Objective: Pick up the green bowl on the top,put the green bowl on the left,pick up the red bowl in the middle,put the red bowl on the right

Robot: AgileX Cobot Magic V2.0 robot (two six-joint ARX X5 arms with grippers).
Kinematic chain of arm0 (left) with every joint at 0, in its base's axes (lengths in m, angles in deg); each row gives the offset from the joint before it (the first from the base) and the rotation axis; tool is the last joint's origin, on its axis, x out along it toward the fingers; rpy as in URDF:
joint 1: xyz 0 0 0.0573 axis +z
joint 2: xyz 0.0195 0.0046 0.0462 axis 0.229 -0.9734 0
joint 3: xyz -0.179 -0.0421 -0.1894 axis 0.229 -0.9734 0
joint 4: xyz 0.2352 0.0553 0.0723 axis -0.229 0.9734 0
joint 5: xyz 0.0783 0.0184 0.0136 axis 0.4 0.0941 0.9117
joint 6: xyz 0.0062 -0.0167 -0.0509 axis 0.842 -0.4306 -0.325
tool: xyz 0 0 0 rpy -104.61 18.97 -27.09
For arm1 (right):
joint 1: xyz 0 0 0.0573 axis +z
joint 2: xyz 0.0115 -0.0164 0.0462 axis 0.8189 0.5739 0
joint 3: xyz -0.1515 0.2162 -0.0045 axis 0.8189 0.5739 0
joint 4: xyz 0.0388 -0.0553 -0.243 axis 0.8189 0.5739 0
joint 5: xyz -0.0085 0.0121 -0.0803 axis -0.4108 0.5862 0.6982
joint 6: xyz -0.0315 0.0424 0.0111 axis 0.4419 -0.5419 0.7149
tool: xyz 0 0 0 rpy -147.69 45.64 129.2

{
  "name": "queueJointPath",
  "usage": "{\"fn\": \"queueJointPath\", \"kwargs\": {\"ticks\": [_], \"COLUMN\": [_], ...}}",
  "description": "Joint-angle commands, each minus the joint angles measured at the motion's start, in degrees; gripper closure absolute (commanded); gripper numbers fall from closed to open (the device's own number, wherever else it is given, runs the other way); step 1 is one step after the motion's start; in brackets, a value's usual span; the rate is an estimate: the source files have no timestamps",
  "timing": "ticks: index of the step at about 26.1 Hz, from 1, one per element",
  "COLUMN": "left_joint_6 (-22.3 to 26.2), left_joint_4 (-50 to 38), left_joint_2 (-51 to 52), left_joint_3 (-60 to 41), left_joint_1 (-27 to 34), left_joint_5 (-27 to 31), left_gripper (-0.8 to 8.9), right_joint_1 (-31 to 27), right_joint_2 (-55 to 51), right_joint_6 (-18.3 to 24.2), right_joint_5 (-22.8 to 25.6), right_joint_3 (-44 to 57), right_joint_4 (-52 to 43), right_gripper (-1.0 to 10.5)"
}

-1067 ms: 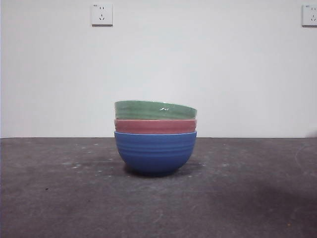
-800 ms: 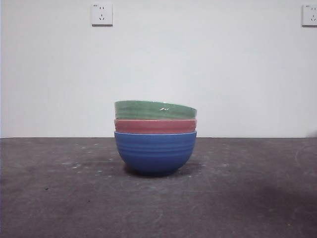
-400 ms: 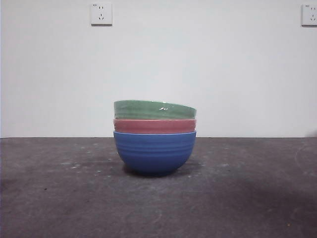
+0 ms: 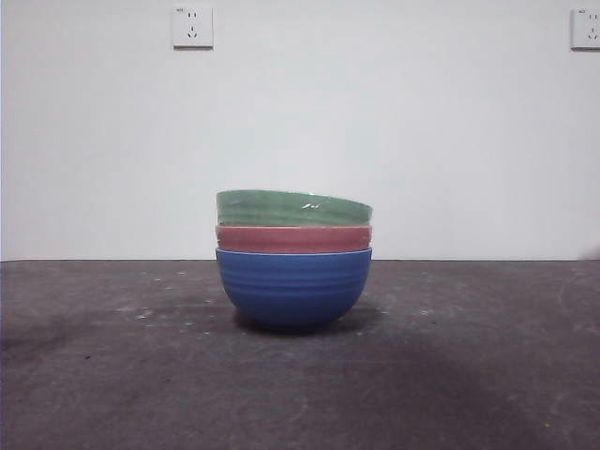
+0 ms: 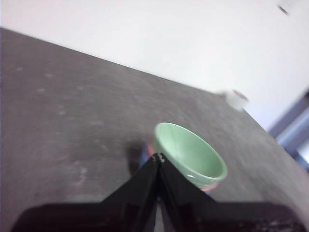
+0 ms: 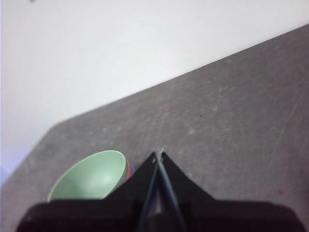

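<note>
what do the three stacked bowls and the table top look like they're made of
The green bowl, red bowl and blue bowl look like glazed ceramic or stoneware: faint horizontal ridges outside, a bright glint on the green rim, a smooth glossy inside in the wrist views. Hard plastic can't be ruled out. The table looks covered in dark grey matte felt or rough mat, dull and speckled with pale flecks.

Wall: plain white, evenly lit | Sockets: one white wall outlet upper left, a second outlet at the upper right edge | Table: dark grey, matte, scuffed with pale specks, meeting the wall at a straight line
</note>
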Motion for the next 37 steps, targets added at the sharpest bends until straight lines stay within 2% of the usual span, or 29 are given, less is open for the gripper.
{"fn": "queueJointPath", "kwargs": {"ticks": [1,6,9,12,16,17,20,21,23,25,27,30,32,37], "left_joint_6": [8.9,17.9,22.6,26.2,27.4,27.4,27.5,27.5,27.6,29.9,35.3,43.9,48.0,53.0], "left_joint_4": [2.1,7.6,12.2,16.5,17.3,17.3,16.7,16.5,15.4,15.9,18.5,26.8,31.8,35.2], "left_joint_2": [-6.4,-15.8,-21.1,-25.7,-28.9,-29.1,-30.2,-30.5,-32.5,-35.9,-40.2,-48.7,-55.0,-68.4], "left_joint_3": [5.2,13.0,17.0,19.7,20.4,20.4,20.5,20.8,22.5,27.0,33.0,43.4,49.6,59.5], "left_joint_1": [0.1,0.0,-0.1,-0.5,-2.1,-2.8,-5.0,-5.9,-8.0,-11.3,-15.5,-22.1,-25.9,-33.4], "left_joint_5": [-3.7,-6.2,-7.9,-11.2,-14.1,-14.0,-13.7,-13.4,-12.8,-10.9,-6.9,0.6,3.6,10.7], "left_gripper": [8.21,8.21,8.21,8.17,8.05,7.61,4.42,3.96,4.01,4.02,4.06,4.06,4.08,4.09], "right_joint_1": [-0.1,-0.1,-0.1,-0.1,-0.1,-0.1,-0.1,-0.1,-0.1,-0.1,-0.1,-0.1,-0.1,-0.1], "right_joint_2": [5.6,14.9,19.9,23.6,26.4,26.9,28.0,28.2,28.8,28.9,28.9,28.9,28.9,28.9], "right_joint_6": [7.9,16.9,20.3,20.8,20.8,20.8,20.7,20.5,19.9,19.4,19.4,19.4,19.4,19.4], "right_joint_5": [-1.7,-5.3,-7.9,-9.0,-9.0,-9.0,-8.9,-8.9,-8.9,-9.0,-9.0,-9.0,-9.0,-9.0], "right_joint_3": [-6.0,-14.3,-17.8,-18.9,-18.9,-18.9,-18.9,-18.9,-18.9,-18.9,-18.9,-18.9,-18.9,-18.9], "right_joint_4": [3.1,9.8,13.7,14.6,14.8,14.9,14.9,14.9,14.9,14.9,14.9,14.9,14.9,14.9], "right_gripper": [9.5,9.5,9.5,9.5,9.4,9.2,7.5,7.2,6.9,6.9,6.9,6.9,6.9,6.9]}}
